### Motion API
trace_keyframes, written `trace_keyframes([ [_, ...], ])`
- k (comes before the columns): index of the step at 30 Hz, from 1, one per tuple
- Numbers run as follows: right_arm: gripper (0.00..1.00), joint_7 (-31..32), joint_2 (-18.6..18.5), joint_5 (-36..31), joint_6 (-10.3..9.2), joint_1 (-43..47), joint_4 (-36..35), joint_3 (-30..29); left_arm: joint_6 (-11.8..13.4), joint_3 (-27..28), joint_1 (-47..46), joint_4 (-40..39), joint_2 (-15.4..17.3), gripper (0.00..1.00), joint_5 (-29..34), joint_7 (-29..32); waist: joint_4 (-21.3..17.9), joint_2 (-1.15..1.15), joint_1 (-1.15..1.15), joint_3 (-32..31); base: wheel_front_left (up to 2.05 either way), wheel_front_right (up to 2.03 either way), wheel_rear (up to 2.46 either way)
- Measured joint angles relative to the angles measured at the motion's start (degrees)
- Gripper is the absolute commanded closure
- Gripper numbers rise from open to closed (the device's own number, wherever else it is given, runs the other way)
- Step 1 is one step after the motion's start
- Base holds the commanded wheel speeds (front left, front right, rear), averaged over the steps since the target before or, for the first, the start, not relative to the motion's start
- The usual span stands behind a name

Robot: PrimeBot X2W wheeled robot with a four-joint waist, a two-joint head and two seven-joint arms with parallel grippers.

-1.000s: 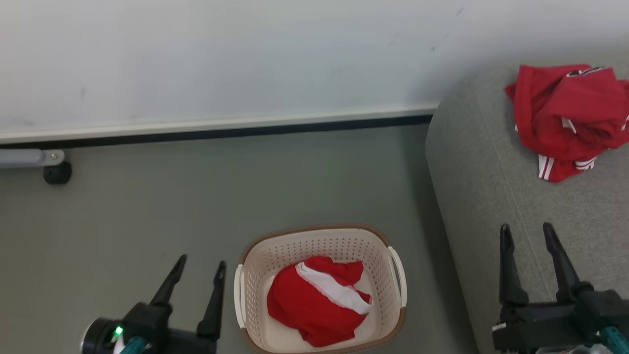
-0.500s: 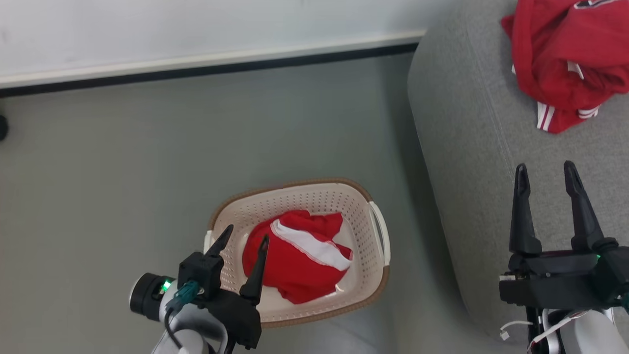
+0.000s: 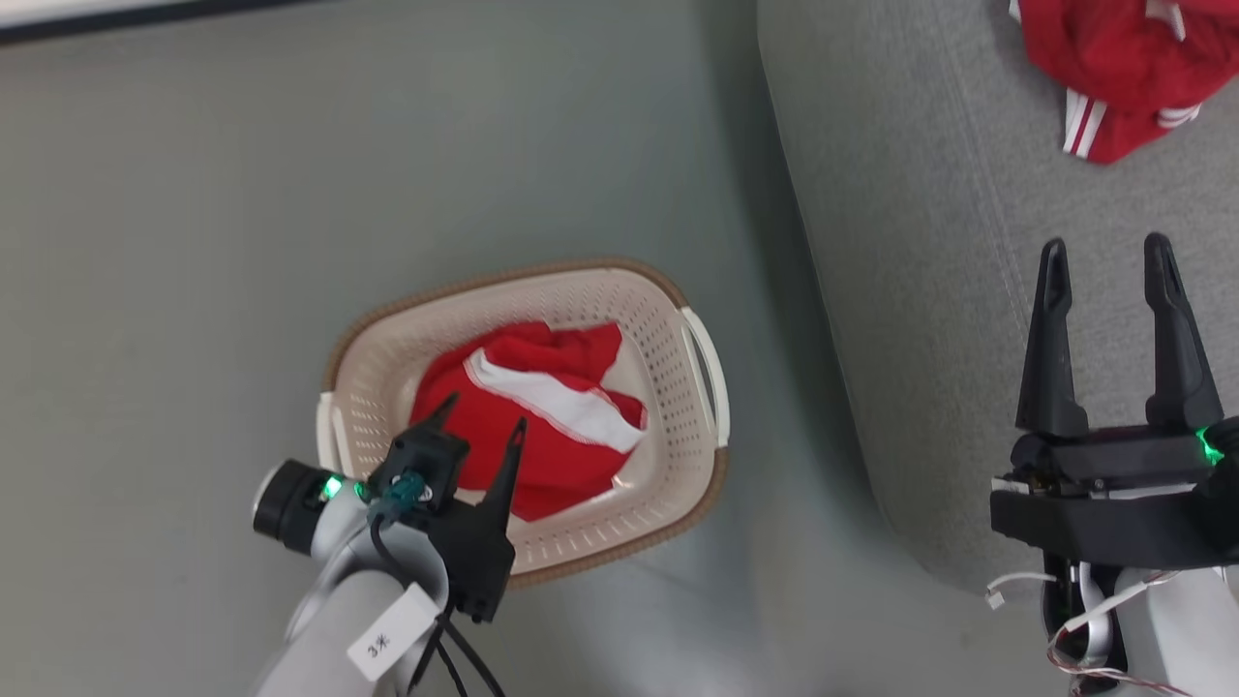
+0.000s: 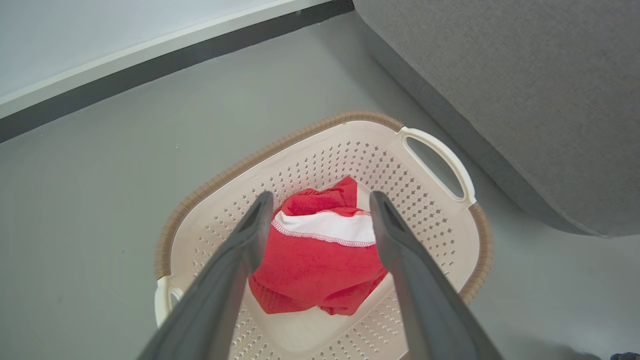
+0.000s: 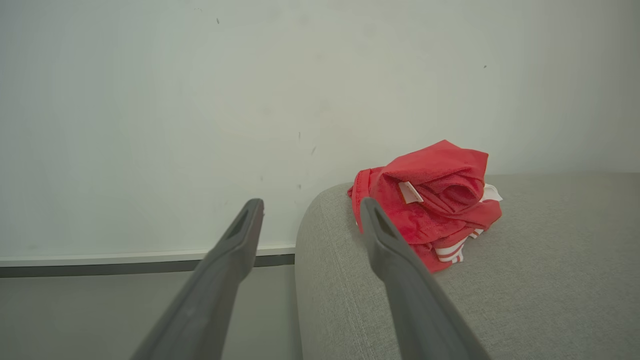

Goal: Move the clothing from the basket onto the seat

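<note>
Basket [image 3: 542, 302] long axis crosswise, right end toward seat [image 3: 920, 290]

Bright even light, soft faint shadows on the floor, focus mostly sharp

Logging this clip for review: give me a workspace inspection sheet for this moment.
Surface: grey floor; grey seat beside the basket.
Job's things: white-banded red garment in the basket; striped red garment on the seat.
Clutter: nothing seen.
Grippers: left gripper open over the basket; right gripper open over the seat, empty.
Cables: black cable under left forearm; thin wires by right wrist.
Surroundings: white wall, dark baseboard.
</note>
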Motion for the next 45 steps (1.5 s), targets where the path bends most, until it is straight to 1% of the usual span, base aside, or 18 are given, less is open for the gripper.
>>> trace_keyframes([
  [9, 0.00, 0.00, 0.88, -0.01, -0.01, -3.57, -1.60, 0.36, -0.02, -0.77, -6.00, 3.37, 0.26, 0.00, 2.45, 0.66, -1.96, 0.00, 0.00, 6.97, 0.00, 0.00, 0.00],
  [19, 0.00, -0.01, 1.25, 0.00, -0.18, -7.93, -3.64, 0.29, 0.14, -1.03, -12.80, 5.58, 0.40, 0.00, 4.00, 0.70, -3.17, 0.00, 0.00, 14.69, 0.00, 0.00, 0.00],
  [29, 0.00, -0.01, 2.11, 0.01, -0.18, -12.91, -4.33, 0.86, 1.07, -1.44, -19.18, 9.17, 3.09, 0.00, 7.44, 1.66, -4.17, 0.00, 0.00, 22.01, 0.00, 0.00, 0.00],
  [33, 0.00, -0.02, 2.20, 0.01, -0.18, -13.02, -3.72, 0.97, 1.66, -1.59, -20.47, 11.02, 3.23, 0.00, 7.90, 1.74, -4.83, 0.00, 0.00, 24.05, 0.00, 0.00, 0.00],
  [39, 0.00, -0.01, 2.69, 0.03, -0.18, -14.11, -2.77, 1.40, 3.58, -1.45, -23.06, 13.41, 3.68, 0.00, 9.85, 1.71, -6.14, 0.00, -0.01, 25.78, 0.00, 0.00, 0.00],
  [42, 0.00, -0.01, 2.74, 0.04, -0.18, -14.14, -2.56, 1.55, 3.82, -1.40, -23.58, 13.93, 3.94, 0.00, 10.14, 1.71, -6.42, 0.00, -0.01, 26.03, 0.00, 0.00, 0.00],
  [45, 0.00, -0.02, 3.00, 0.10, -0.15, -14.19, -2.47, 2.15, 4.14, -1.13, -24.36, 14.83, 4.90, 0.00, 10.33, 1.72, -6.86, -0.01, -0.01, 26.46, 0.00, 0.00, 0.00],
])
